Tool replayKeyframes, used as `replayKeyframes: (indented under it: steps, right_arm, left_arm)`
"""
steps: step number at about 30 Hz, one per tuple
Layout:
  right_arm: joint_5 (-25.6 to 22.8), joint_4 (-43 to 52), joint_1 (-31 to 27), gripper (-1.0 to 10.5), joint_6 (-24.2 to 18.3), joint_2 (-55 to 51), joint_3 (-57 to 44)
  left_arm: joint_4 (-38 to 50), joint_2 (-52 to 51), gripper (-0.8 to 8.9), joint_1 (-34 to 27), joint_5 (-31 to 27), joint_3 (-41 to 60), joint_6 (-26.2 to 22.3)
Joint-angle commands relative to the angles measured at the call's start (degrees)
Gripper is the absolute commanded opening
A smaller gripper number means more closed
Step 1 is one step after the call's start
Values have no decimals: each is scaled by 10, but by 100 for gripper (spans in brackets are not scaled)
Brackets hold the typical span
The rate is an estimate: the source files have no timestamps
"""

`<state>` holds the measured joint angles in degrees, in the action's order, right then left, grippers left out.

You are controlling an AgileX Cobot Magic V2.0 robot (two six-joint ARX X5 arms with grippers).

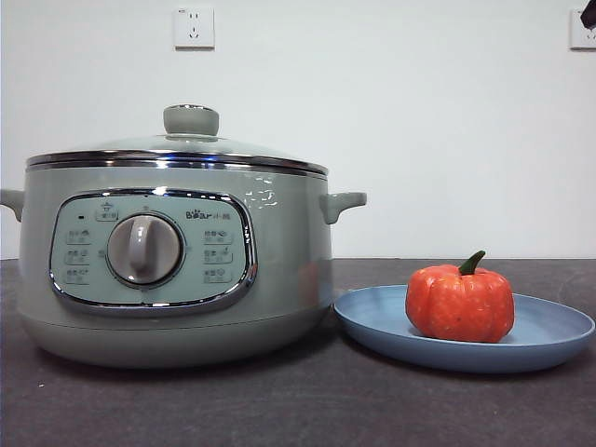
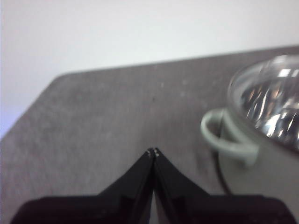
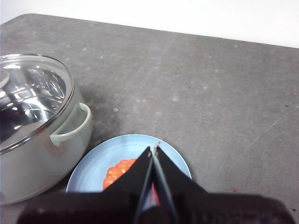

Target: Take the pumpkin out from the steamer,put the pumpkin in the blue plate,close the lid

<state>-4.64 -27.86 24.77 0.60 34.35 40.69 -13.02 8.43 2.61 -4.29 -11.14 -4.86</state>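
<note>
Right end effector: my right end effector [image 3: 154, 150] hangs above the blue plate, jaws pressed together tip to tip with nothing between them.
Pumpkin: the pumpkin [image 1: 459, 303] sits upright on the blue plate [image 1: 549, 337], stem curving up — in my right wrist view it [image 3: 117, 171] shows just under and beside my closed jaws, partly hidden by them, not touched.
Blue plate: it [image 3: 88, 173] lies flat on the table [image 1: 298, 410], close beside the steamer, its rim almost at the pot's base in the front view.
Left end effector: my left end effector [image 2: 153, 152] is held over bare table [image 2: 103, 121] off to the steamer's side, jaws shut on nothing; the pot's side handle [image 2: 223, 140] is near it but apart.
Steamer: the steamer [image 1: 177, 261] stands on the table with its dial and control panel facing the front camera.
Lid: the lid [image 1: 191, 140] rests level on the steamer's rim — closed, its green knob on top.
Wall: a white wall with a socket [image 1: 194, 27] behind everything.
</note>
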Motion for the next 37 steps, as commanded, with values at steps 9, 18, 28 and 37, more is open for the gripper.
replayKeyframes:
  steps: [9, 18, 28, 37]
  right_arm:
    - [-2, 3, 1, -16, -1, -1, -3]
    - [-2, 3, 1, -16, -1, -1, -3]
    - [-2, 3, 1, -16, -1, -1, -3]
    - [-2, 3, 1, -16, -1, -1, -3]
  left_arm:
    - [33, -59, -3, -27, 3, 110, 70]
    - [27, -71, -3, -41, 15, 110, 82]
    - [27, -71, -3, -41, 15, 110, 82]
    - [27, -71, -3, -41, 15, 110, 82]
